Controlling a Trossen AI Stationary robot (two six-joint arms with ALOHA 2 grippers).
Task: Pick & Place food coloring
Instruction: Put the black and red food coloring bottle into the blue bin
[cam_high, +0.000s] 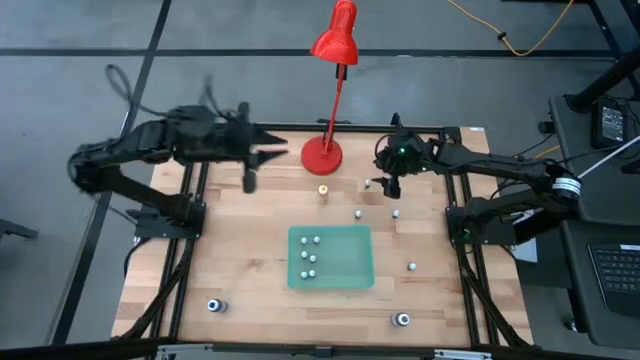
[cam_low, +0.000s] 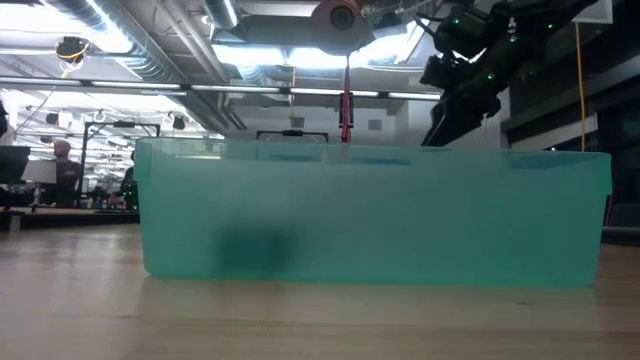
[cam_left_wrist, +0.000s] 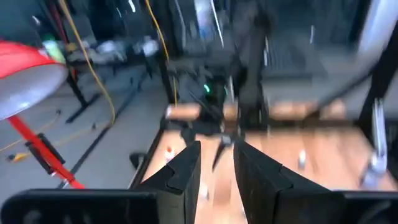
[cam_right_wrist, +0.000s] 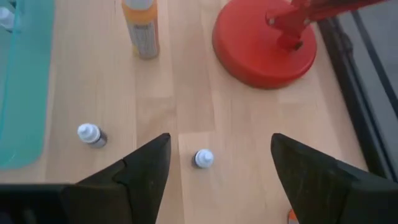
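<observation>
Several tiny white-capped food coloring bottles lie inside the flat green tray. Others stand loose on the wood: one bottle, another bottle and a third bottle. My right gripper hovers open at the back right, beside the lamp. In the right wrist view a small white-capped bottle stands on the table below the gap between its wide-spread fingers, untouched. My left gripper hangs over the table's back left, its fingers a little apart with nothing between them.
A red desk lamp has its base at the back centre. A yellow bottle stands in front of it. Two larger blue-topped bottles stand near the front edge. In the low view the tray wall blocks most of the table.
</observation>
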